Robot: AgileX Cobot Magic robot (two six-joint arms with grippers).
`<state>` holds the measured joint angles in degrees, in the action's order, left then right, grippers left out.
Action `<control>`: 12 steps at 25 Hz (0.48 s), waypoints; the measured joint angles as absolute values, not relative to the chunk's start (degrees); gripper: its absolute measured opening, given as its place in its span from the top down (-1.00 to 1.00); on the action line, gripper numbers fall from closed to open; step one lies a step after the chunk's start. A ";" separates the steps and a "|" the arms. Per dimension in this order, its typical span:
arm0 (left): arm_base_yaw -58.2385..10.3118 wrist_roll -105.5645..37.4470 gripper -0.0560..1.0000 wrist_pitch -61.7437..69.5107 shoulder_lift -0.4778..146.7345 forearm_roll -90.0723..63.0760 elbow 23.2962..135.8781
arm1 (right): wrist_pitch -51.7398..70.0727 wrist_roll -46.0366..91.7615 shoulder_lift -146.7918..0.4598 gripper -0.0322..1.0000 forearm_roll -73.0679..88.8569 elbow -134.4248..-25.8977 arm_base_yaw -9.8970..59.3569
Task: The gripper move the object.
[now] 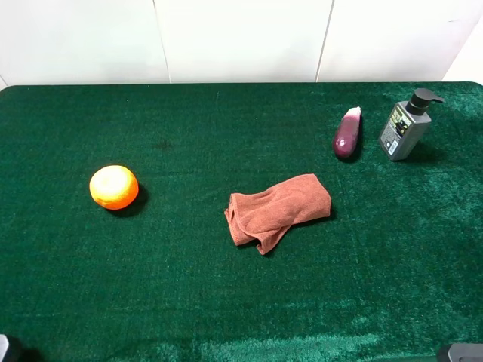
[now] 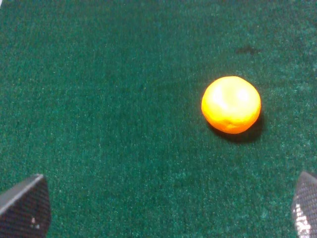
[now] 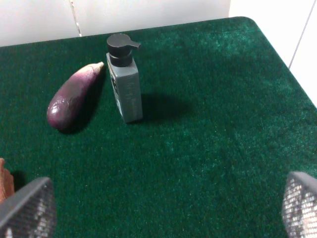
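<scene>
Here, the scene in brief:
Setting: a green felt-covered bench (image 1: 226, 302) carries four loose items, none of them touching a robot arm.
Object: the small grey rectangular pump bottle with a black pump top (image 1: 406, 125) stands upright at the far right corner of the bench, just beside a purple eggplant (image 1: 347, 133), with a sliver of green between them.
Key relation: seen from the right wrist, the bottle (image 3: 124, 81) lies ahead of the right gripper (image 3: 163, 208), across open felt; its long axis runs vertically, the spout turned away from the eggplant (image 3: 72, 95).
Nearer arm: the right one, by my reading; the left wrist camera sees only a round orange fruit (image 2: 231, 104).
Right fingers: spread wide, one fingertip (image 3: 27, 208) at each lower corner of the wrist view, holding nothing.
Left fingers: likewise apart, empty, the left gripper (image 2: 168, 208) well short of the orange.
Count: one pump bottle, one eggplant, one orange (image 1: 114, 187), one crumpled rust-brown cloth (image 1: 278, 210) at mid-bench; two grippers.
Stage: judged untouched, the approach not yet made.
</scene>
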<state>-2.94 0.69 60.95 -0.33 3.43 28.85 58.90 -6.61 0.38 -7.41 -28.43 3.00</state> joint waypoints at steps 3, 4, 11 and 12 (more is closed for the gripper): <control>-2.94 0.69 -0.98 60.95 -0.33 3.43 28.85 | 58.90 -6.68 0.38 -0.41 -7.41 -28.43 3.00; -2.94 0.69 -0.98 60.95 -0.33 3.43 28.85 | 58.90 -6.74 0.38 -0.41 -7.41 -28.43 3.00; -2.94 0.69 -0.98 60.95 -0.33 3.43 28.85 | 58.90 -6.74 0.38 -0.41 -7.41 -28.42 3.00; -2.94 0.69 -0.98 60.95 -0.33 3.43 28.85 | 58.90 -6.74 0.38 -0.41 -7.41 -28.42 3.00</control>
<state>-2.94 0.69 60.95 -0.33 3.43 28.85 58.90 -6.74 0.38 -7.41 -28.42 3.00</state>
